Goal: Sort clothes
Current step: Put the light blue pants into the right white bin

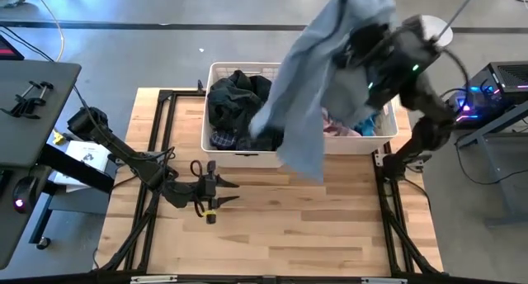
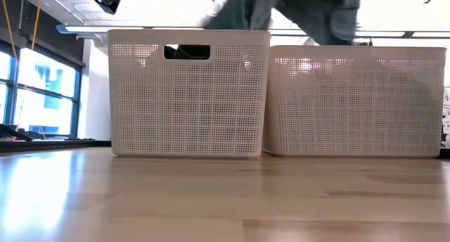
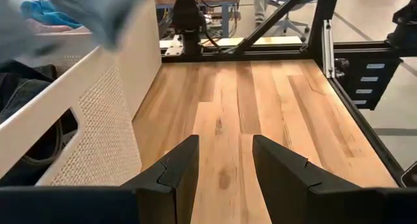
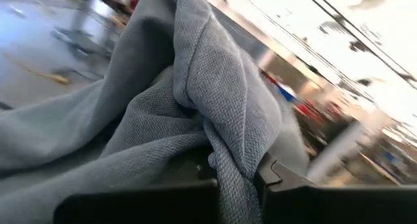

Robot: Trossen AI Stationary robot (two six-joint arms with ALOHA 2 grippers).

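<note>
Holding the pale blue garment [image 1: 309, 94] pinched high above the baskets [image 1: 247, 158], your right tool [image 4: 236, 175] risks dragging its hanging hem across the dark clothes [image 1: 235, 102]; left tool [image 3: 225, 172] waits part open above the bench [image 1: 289, 226]

— Any words, labels, brand names or numbers readable on anything here?
— None. The two white baskets [image 2: 188, 94], the clothes [image 1: 309, 102] and the desk [image 1: 289, 226] show no readable lettering or signs.
</note>
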